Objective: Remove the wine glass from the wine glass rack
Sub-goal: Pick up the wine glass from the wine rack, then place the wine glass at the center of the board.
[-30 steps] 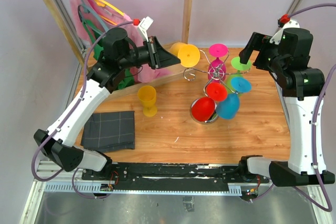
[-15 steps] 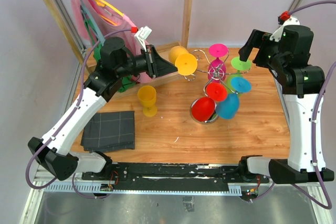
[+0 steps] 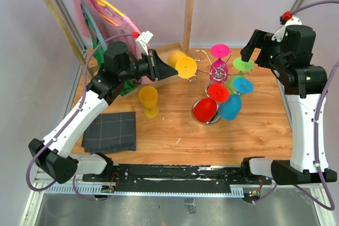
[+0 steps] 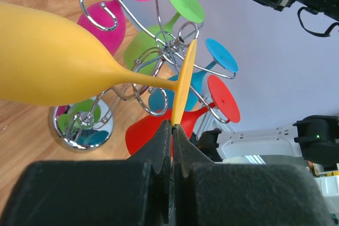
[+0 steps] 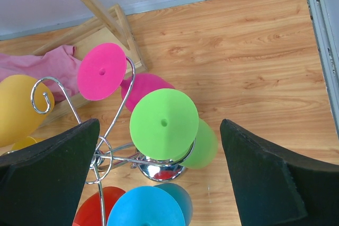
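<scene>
**Left gripper pinching yellow glass at rack; right gripper spread, idle**

Top view. The left gripper is pressed together on the foot of 1 yellow glass. The glass is carried sideways in the air, its bowl beyond the fingertips. The rack stands on the table just past those fingertips, and its nearest curled hook sits just beside the glass's foot. Whether the stem touches the hook cannot be told. The right gripper hangs above the rack's far side, spread wide and holding nothing. A goblet stands upright on the table, on the near side of the left gripper.

Left wrist view. The 2 fingers meet on the thin edge of the foot, and the stem runs left into the bowl. The rack's wires lie directly behind the foot. A red glass and a blue glass hang there.

Right wrist view. The 2 fingers stand well apart. A green glass lies below and between them, untouched, and a pink glass hangs to its left.
</scene>
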{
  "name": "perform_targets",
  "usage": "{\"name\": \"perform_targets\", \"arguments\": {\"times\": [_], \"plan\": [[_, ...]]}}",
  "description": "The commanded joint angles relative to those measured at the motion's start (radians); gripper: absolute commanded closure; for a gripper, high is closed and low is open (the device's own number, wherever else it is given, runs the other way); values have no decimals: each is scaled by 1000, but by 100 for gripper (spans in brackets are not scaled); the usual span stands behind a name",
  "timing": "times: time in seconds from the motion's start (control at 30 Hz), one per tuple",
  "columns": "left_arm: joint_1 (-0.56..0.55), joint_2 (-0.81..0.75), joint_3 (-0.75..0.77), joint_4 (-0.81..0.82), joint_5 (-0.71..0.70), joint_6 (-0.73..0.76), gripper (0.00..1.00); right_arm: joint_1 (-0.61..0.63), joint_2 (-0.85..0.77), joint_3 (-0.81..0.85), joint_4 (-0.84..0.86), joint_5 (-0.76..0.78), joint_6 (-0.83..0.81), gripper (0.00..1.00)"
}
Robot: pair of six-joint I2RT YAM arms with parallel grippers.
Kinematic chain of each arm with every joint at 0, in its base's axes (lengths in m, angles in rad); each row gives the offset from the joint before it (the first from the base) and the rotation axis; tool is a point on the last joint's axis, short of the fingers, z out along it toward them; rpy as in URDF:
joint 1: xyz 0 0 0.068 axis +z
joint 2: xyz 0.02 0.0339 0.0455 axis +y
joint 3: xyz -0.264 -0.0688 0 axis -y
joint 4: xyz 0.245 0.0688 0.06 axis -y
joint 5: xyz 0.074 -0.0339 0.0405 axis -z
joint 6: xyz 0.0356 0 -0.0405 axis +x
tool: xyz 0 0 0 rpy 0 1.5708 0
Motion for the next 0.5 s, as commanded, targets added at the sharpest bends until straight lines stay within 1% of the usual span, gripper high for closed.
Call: {"name": "perform_targets", "arguments": {"times": [0.0, 0.23, 0.47], "plan": [[-5, -33, -17, 35, -47, -3, 100, -16, -7, 22, 17, -2, 6, 1], [7, -42, -50, 17, -94, -29, 100, -16, -12, 24, 8, 1, 4, 1], [10, -48, -60, -12, -163, -25, 100, -16, -13, 33, -1, 2, 1, 2]]}}
